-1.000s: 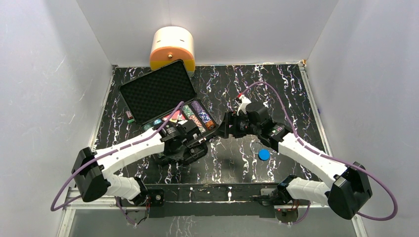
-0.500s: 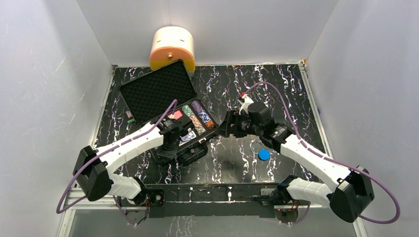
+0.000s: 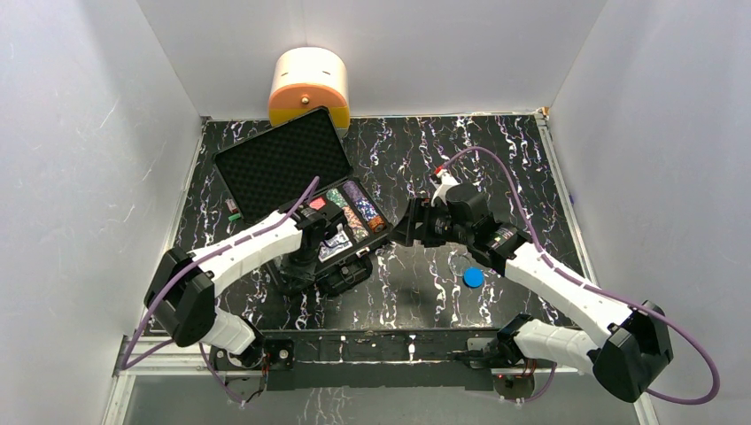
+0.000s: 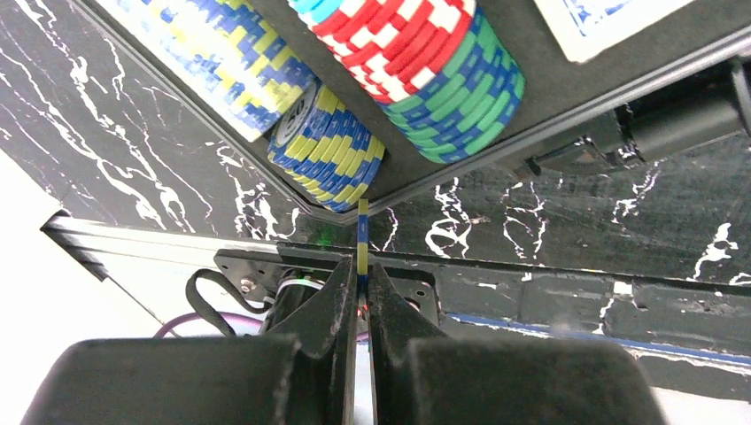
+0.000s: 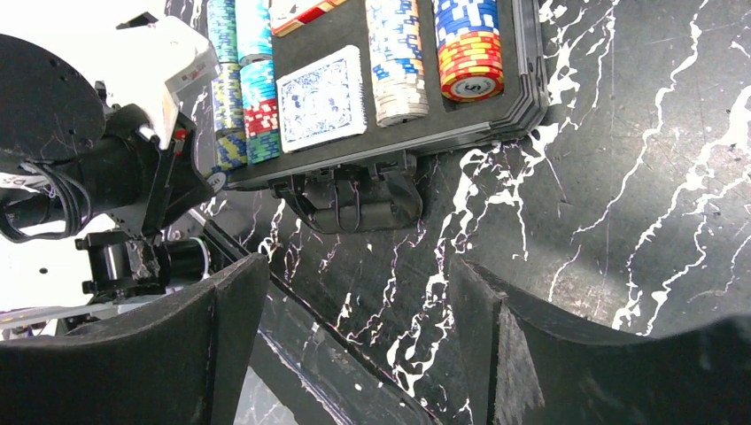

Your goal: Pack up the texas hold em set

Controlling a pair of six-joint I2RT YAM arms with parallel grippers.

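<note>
The texas hold em set is a black briefcase lying open, its foam-lined lid (image 3: pixel 283 164) tipped back. The tray (image 5: pixel 522 106) holds rows of poker chips (image 3: pixel 359 211), a blue card deck (image 5: pixel 321 97) and a red deck's corner. My left gripper (image 4: pixel 361 266) is shut on a thin yellow-and-blue chip (image 4: pixel 363 232), held edge-on just outside the case's near corner, beside the yellow-blue chip row (image 4: pixel 328 150). In the top view the left gripper (image 3: pixel 305 261) sits over the case's near-left end. My right gripper (image 3: pixel 403 226) hovers open and holds nothing, right of the case. A blue disc (image 3: pixel 473 277) lies on the table.
A cream-and-orange rounded container (image 3: pixel 308 84) stands behind the lid at the back wall. The case handle (image 5: pixel 354 199) sticks out toward the table's near rail (image 4: pixel 567 292). A small object (image 3: pixel 232 211) lies left of the lid. White walls close in both sides.
The left arm has shifted a little sideways and down, keeping the chip near the near-left corner. The right arm has barely moved.
</note>
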